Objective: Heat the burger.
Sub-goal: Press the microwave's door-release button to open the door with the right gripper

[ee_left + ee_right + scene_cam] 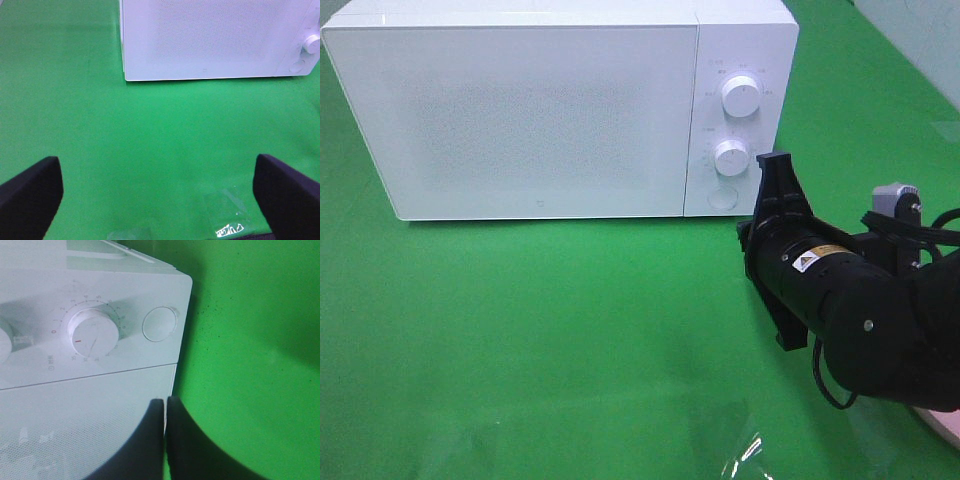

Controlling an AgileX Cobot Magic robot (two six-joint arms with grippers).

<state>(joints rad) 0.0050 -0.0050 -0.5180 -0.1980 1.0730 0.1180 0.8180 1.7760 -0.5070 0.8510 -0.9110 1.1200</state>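
- We see one white microwave (540,110) standing at the back of the green bench (570,330), its door (520,115) closed flat across the front.
- On its control panel we count two dials, the upper dial (742,95) and the lower dial (731,157), with one round button (722,198) below them.
- The burger shows in none of the three views, so we cannot tell where it is; the closed door hides the microwave's inside.
- The right tool (165,405) is clenched, its two fingers pressed together with nothing between them. It sits close in front of the microwave's lower right corner, near the lower dial and the round button; we cannot tell whether it touches the casing.
- The right arm (880,320) covers much of the bench's right front part.
- A pale pink curved edge (942,428) peeks out beneath that arm at the corner of the high view; too little shows for us to name it.
- The left tool (157,167) is released, its fingers spread wide over bare green cloth, well apart from the microwave.
- Scraps of clear film (227,225) lie on the bench near the left tool.
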